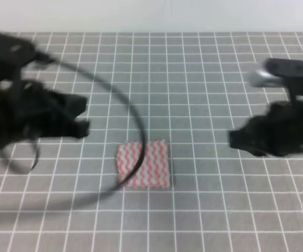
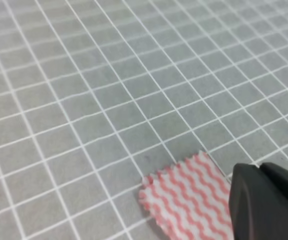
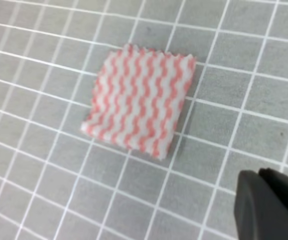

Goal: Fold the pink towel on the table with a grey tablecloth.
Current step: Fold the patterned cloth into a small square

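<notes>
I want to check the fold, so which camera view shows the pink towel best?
The right wrist view: the pink towel lies whole and sharp there, all edges visible. The exterior high view shows it whole but small, blurred, and crossed by a black cable. The left wrist view shows only part of it.

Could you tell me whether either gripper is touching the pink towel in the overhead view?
No: the pink towel lies alone on the grey tablecloth, with the left gripper and the right gripper both off to its sides.
</notes>
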You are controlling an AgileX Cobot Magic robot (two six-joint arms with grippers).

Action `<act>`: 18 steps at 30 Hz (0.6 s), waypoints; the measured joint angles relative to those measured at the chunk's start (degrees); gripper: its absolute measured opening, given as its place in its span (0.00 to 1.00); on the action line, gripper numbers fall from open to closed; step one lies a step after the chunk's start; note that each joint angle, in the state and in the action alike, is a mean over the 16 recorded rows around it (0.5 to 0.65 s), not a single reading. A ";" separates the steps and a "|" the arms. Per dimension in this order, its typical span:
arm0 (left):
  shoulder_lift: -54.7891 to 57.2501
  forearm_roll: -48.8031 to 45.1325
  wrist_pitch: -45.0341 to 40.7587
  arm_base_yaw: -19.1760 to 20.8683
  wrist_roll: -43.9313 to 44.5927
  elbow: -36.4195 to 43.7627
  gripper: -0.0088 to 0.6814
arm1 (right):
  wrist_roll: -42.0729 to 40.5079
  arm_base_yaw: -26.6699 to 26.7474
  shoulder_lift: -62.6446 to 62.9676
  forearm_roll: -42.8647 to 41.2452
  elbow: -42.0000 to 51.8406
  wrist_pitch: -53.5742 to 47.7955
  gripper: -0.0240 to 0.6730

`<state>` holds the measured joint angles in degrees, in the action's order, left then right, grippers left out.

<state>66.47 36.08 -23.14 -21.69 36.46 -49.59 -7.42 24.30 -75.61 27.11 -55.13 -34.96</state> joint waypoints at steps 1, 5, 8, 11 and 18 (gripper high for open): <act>-2.56 0.17 1.24 0.00 0.03 2.01 0.01 | 0.04 0.00 2.65 -0.15 1.81 0.54 0.01; -12.86 0.68 5.37 0.01 0.11 9.78 0.01 | 0.04 0.00 12.73 -0.62 8.29 2.05 0.01; -20.38 0.68 7.27 0.01 0.18 14.91 0.01 | 0.03 0.00 19.71 -1.24 12.64 2.95 0.01; -27.84 0.68 8.88 0.01 0.26 19.66 0.01 | -0.01 0.00 26.17 -1.90 16.69 4.04 0.01; -45.30 0.67 12.02 0.00 0.32 30.10 0.01 | -0.46 0.00 39.31 -3.30 25.86 9.21 0.01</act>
<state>21.17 36.76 -11.12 -21.69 36.78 -19.50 -7.88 24.30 -36.29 23.82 -29.26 -25.75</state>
